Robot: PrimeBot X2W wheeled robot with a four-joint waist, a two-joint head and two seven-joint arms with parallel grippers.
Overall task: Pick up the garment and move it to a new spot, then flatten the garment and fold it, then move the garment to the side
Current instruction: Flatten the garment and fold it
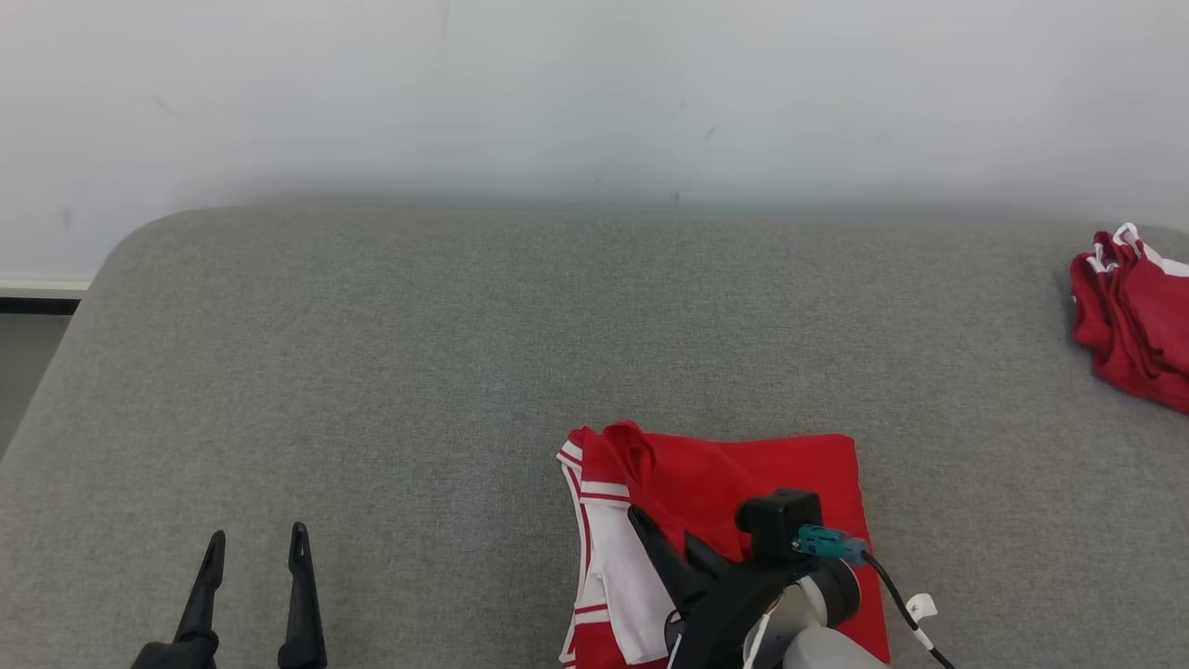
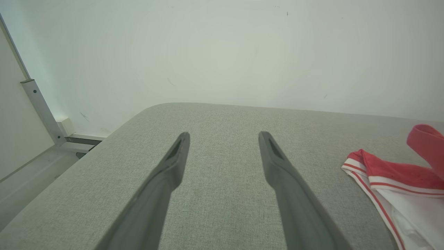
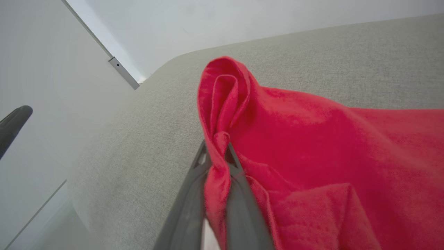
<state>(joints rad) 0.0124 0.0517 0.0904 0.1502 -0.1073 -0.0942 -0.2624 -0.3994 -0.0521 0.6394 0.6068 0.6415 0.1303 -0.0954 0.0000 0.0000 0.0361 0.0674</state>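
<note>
Bunching between right fingers point(image 3: 187, 215), red white-trimmed garment point(image 1: 762, 465)

— The garment point(image 1: 743, 474)?
— Soft red cloth, matt, with smoother white trim along its left edge.
— And under it?
— The grey surface point(image 1: 418, 372) is woven fabric, coarse-grained (no sheen anywhere).
— The left gripper point(image 1: 258, 531)?
— Dark fingers point(image 2: 166, 180), smooth and matt, plastic by the look. The far wall point(image 1: 594, 93) is smooth, matt.
</note>
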